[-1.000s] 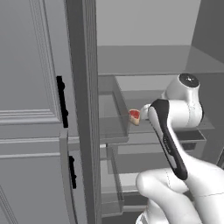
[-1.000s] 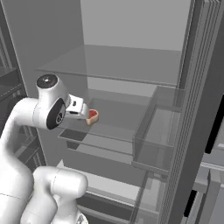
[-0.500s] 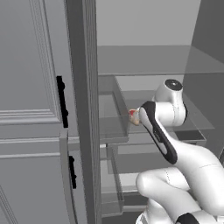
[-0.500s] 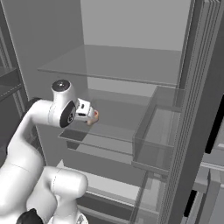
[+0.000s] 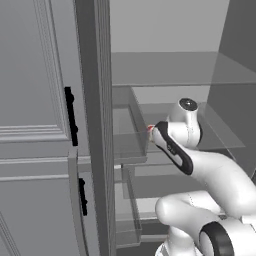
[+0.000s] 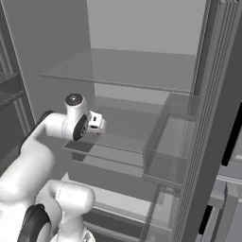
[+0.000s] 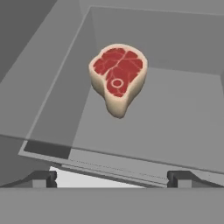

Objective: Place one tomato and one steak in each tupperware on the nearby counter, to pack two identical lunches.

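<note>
Hand view close above steak

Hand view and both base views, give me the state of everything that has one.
steak: lying flat on the glass shelf, untouched.
gripper: open, empty, short of the steak.
glass shelf: bare except for the steak.
fridge door: swung open.
grey cabinet door: shut.

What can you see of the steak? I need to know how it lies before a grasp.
The steak is a thick raw cut: red meat marbled with pale lines, a small round bone ring near the middle, and a cream fat rim down its sides. It tapers to a blunt point toward the camera. It lies flat on a clear glass shelf inside the fridge, alone, nothing touching it. The pincer is open, short of it.
</note>
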Robot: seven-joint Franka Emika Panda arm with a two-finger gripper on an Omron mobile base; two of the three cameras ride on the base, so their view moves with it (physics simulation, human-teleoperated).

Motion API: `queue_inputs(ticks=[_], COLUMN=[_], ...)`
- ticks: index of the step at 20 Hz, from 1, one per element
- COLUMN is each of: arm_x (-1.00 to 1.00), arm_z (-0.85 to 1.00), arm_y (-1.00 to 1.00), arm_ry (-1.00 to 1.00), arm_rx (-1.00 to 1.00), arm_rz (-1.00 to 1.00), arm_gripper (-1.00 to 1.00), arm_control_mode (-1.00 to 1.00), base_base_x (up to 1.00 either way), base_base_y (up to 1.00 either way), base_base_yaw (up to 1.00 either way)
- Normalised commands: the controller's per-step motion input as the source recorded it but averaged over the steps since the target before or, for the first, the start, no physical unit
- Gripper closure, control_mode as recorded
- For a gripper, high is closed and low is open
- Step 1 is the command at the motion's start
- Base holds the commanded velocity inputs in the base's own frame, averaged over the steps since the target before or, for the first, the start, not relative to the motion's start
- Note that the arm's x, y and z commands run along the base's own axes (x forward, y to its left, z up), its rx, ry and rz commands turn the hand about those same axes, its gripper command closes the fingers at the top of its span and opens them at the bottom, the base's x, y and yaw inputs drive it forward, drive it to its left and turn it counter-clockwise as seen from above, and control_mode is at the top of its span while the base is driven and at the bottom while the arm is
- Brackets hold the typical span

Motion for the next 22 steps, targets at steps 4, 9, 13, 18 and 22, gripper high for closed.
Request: queue_inputs(ticks=[4, 9, 13, 18, 22], arm_x=[0.43, 0.46, 0.46, 0.32, 0.2], arm_z=[-0.3, -0.19, -0.15, -0.22, -0.23], arm_y=[0.0, 0.0, 0.0, 0.0, -0.02], arm_ry=[0.0, 0.0, 0.0, 0.03, 0.01], arm_rx=[0.0, 0.0, 0.0, 0.0, 0.0], arm_rz=[0.0, 0.0, 0.0, 0.0, 0.0], arm_gripper=[-1.0, -1.0, -1.0, -1.0, -1.0], arm_control_mode=[-1.0, -1.0, -1.0, -1.0, -1.0], base_base_x=[0.0, 0.0, 0.0, 0.0, 0.0], base_base_y=[0.0, 0.0, 0.0, 0.0, 0.0], base_base_yaw=[0.0, 0.0, 0.0, 0.0, 0.0])
